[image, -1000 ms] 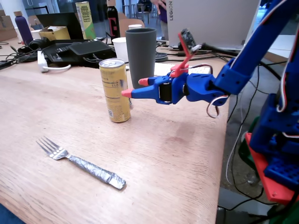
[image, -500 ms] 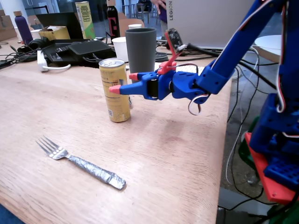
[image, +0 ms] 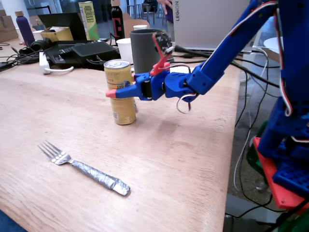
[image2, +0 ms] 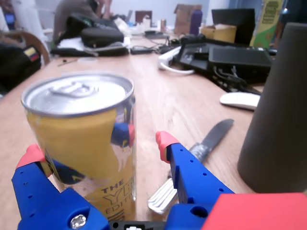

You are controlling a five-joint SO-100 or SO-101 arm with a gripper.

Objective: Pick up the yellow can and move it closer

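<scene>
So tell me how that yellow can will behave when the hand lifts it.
The yellow can is tall and slim, so it would probably tip if nudged near its top. Its shiny metal wall looks smooth and may slip between the hand's fingers. The tab looks unopened in the wrist view, so it is likely full, heavy for its size and stiff.

We are watching from the table's [image: 58, 125] near edge, facing across; our wrist view is sitting close behind the yellow can [image2: 84, 143], which is showing in both.
</scene>
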